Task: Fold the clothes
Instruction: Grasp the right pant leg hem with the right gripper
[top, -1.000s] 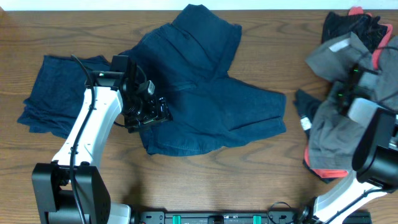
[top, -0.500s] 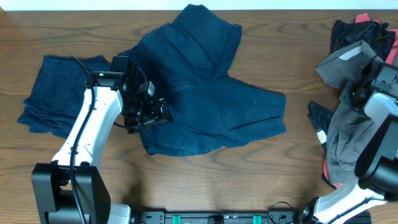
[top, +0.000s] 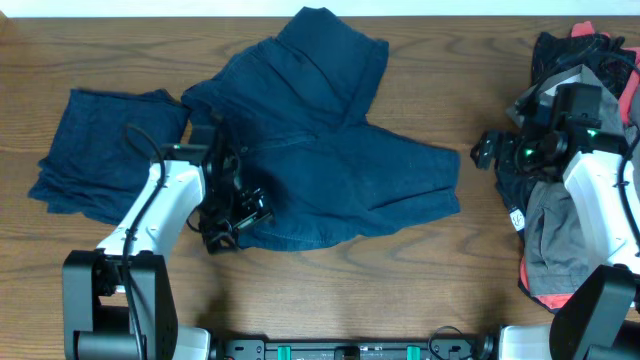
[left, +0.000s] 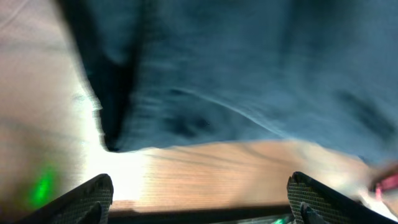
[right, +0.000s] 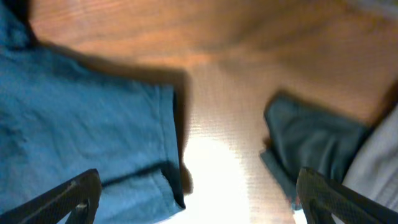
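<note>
The fingers (left: 87, 198) of the left gripper (top: 228, 222) are spread wide in the blurred wrist view, with nothing between them and only the wooden table (left: 217, 168) and a cloth edge ahead. The right gripper (top: 487, 152) also has its fingers (right: 71, 198) far apart and grips nothing. The left arm (top: 150, 215) rises from the near left edge and slants toward the far right, its wrist bent down at the near-left hem of the large navy garment (top: 340, 160). That garment lies rumpled across the table's middle, with one lobe pointing to the far edge and a longer one stretching right. A folded navy piece (top: 90, 150) lies flat at the left, just beside it. The right arm (top: 600, 200) reaches up from the near right corner, and its wrist is turned left over bare wood between the navy garment and a heap of clothes. In that heap, a coral-red item (top: 545, 288) is nearest, a grey shirt (top: 545, 225) lies above it, and a black item (top: 565, 55) is farthest.
</note>
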